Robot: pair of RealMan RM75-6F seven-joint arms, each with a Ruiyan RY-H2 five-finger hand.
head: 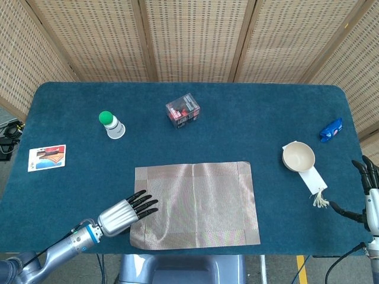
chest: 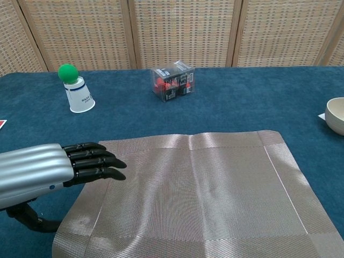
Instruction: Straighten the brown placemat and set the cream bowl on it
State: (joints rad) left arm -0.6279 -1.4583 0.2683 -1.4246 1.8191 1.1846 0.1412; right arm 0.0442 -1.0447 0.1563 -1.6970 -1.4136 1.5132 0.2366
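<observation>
A brown placemat [head: 196, 205] lies flat on the near middle of a blue table [head: 249, 118], its edges roughly square to the table's front edge, with faint fold creases running across it in the chest view. The left hand [head: 125, 212] reaches in from the near left corner, palm down, its dark fingers [head: 144, 205] stretched out straight and close together over the mat's left border; it holds nothing, and whether the fingertips press the cloth or hover just above it cannot be told. The cream bowl [head: 298, 156] sits upright on the table well to the right of the mat, apart from it, touching a white tag [head: 312, 178] with a tassel at its near end. Further right, near the table's right edge, lies a small blue object [head: 331, 129]. The right hand [head: 371, 195] shows only at the far right edge of the head view, over the table's right edge, its dark fingers spread and holding nothing. Behind the mat, toward the back middle of the table, stands a clear box [head: 183, 110] with red and black contents. To its left is a white cup [head: 113, 126] turned mouth down with a green ball [head: 105, 117] on top. A picture card [head: 47, 158] lies flat near the table's left edge. Woven screens [head: 189, 35] stand behind the table.
</observation>
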